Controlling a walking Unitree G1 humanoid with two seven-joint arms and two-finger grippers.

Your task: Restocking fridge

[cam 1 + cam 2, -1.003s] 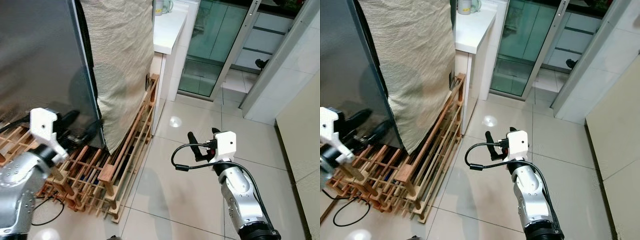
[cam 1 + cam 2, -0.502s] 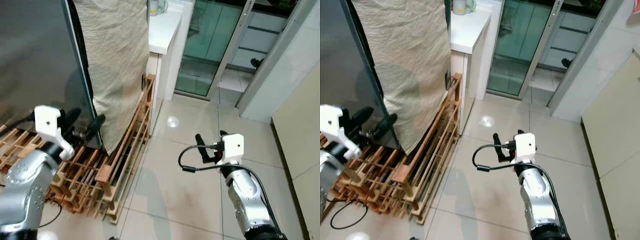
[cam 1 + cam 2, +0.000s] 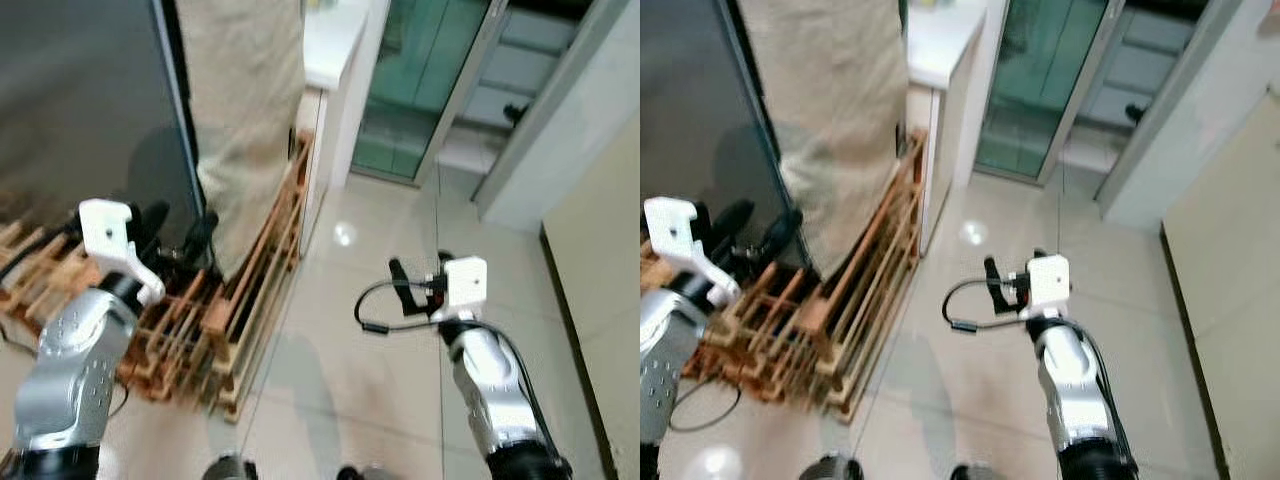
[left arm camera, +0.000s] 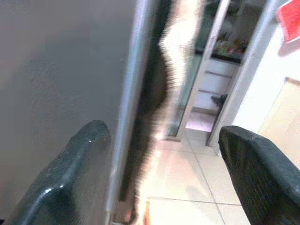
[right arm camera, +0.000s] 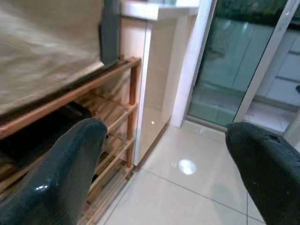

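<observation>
No readable text, label, brand, number or sign appears anywhere in these views. The dark fridge door is plain, the beige cloth beside it carries only a woven texture, and the white housings on both wrists are unmarked. A red object seen past the doorway is too blurred to read.

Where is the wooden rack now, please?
In the left eye view, the wooden rack stands on the tiled floor at the robot's left, under the hanging beige cloth and beside the dark fridge door, near the left gripper.
</observation>
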